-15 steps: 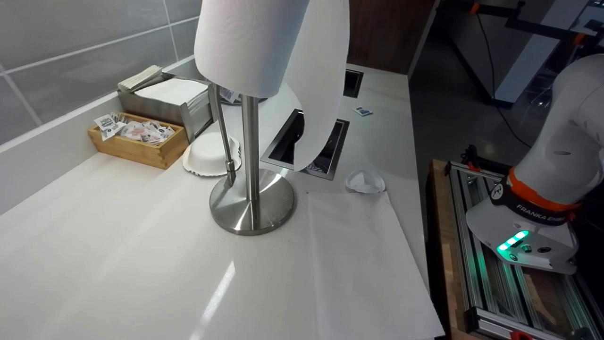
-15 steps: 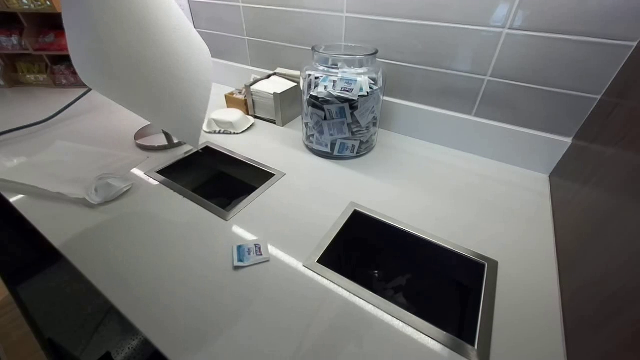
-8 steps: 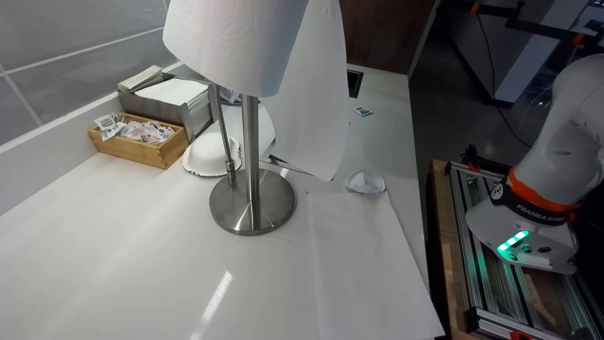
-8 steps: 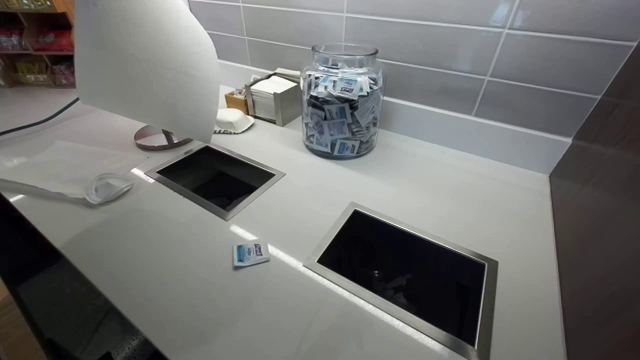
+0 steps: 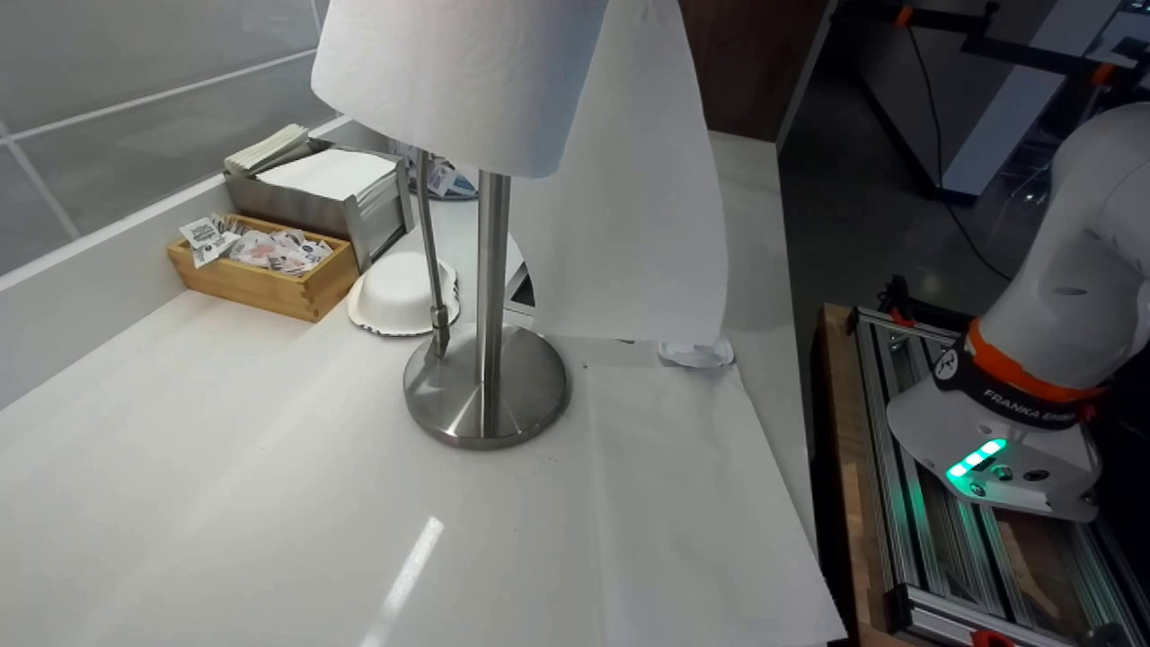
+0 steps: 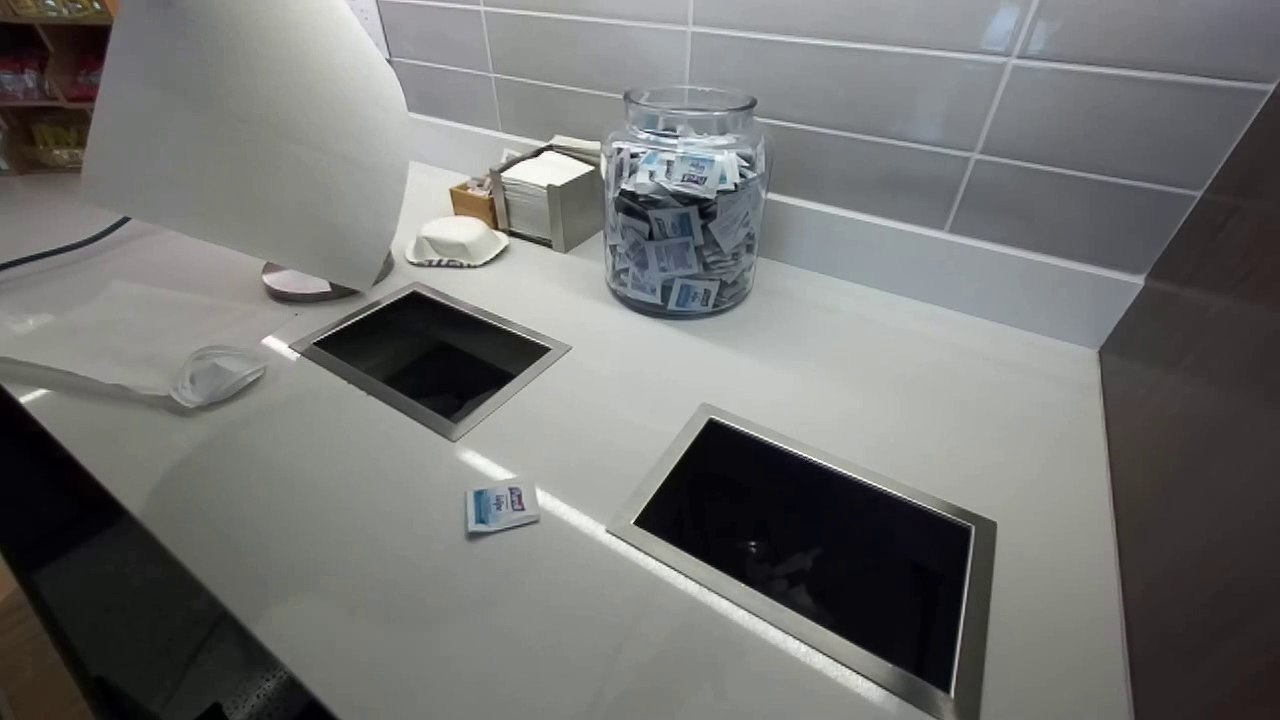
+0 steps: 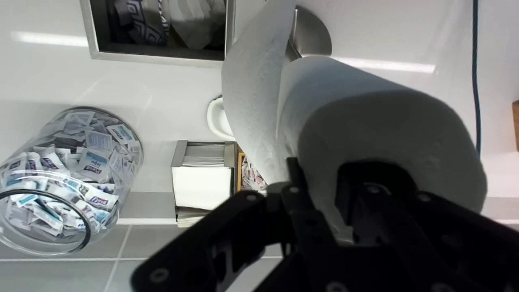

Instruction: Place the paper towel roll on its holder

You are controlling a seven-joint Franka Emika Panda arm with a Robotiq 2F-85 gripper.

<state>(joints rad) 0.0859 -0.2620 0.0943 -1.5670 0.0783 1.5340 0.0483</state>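
The paper towel roll [image 5: 467,81] is a fat white cylinder, tilted, with its lower end around or in front of the top of the holder's rod [image 5: 491,288]; whether the rod is inside the core is hidden. A loose white sheet [image 5: 633,225] hangs from it. The holder's round steel base [image 5: 485,404] stands on the counter, its side arm [image 5: 429,243] beside the rod. In the wrist view my gripper [image 7: 318,174] is shut on the near end of the roll [image 7: 405,134], one finger in the dark core hole, one outside. The gripper is out of both exterior views.
A napkin box [image 5: 332,193], a wooden packet box [image 5: 260,279] and a paper bowl [image 5: 400,296] stand along the wall. A glass jar [image 6: 685,220] stands near two counter openings with steel rims [image 6: 378,393]. A packet [image 6: 500,507] and crumpled white paper [image 6: 218,377] lie on the counter.
The roll's lower end first swung left in an exterior view, then shifted slightly right. The loose sheet has swung right, covering one opening there. The holder's base has slid slightly right.
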